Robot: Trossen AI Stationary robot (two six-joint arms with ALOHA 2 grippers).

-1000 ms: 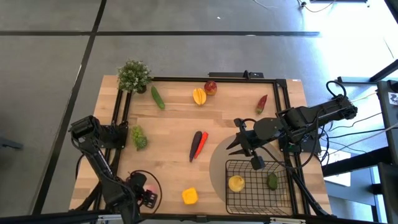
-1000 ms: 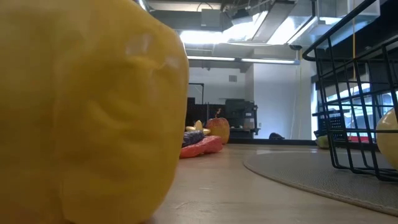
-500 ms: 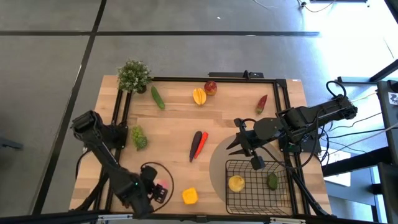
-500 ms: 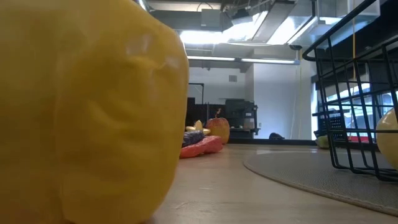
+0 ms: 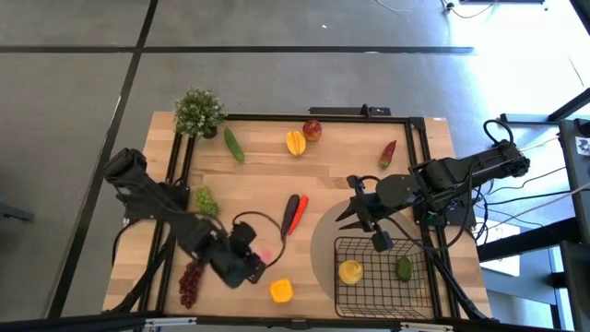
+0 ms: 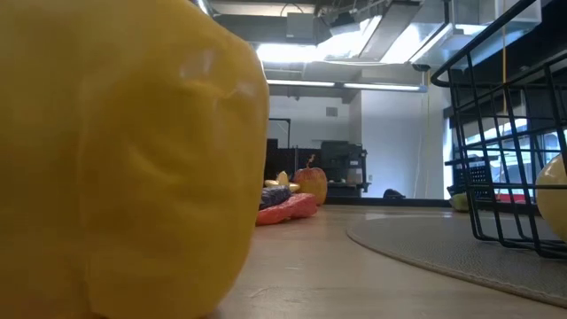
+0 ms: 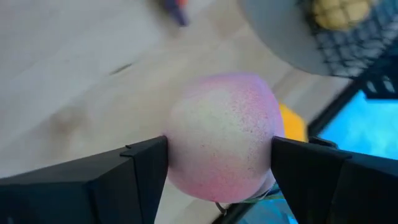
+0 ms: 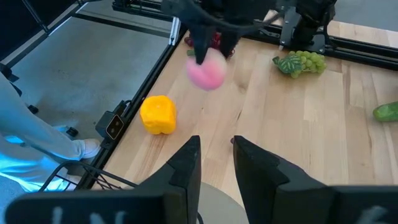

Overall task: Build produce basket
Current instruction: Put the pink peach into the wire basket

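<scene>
The left gripper (image 7: 217, 168) has its jaws clamped on the pink peach (image 7: 219, 144), carried above the near-left part of the desk (image 5: 258, 184) beside the yellow pepper (image 5: 281, 290). To do this well, I'd keep the peach high over the pepper, cross right, clear the rim of the black wire basket (image 5: 378, 275), then lower before releasing. The right gripper (image 5: 355, 214) waits at the basket's far-left corner, jaws nearly closed and empty; the desk is pale wood, with a grey floor around it.

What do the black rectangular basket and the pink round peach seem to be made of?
The black rectangular basket looks like thin metal wire with a dark coating: an open grid, see-through. The pink round peach, clamped in the left gripper, looks like matte foam or plastic with speckled paint; likely artificial.
</scene>
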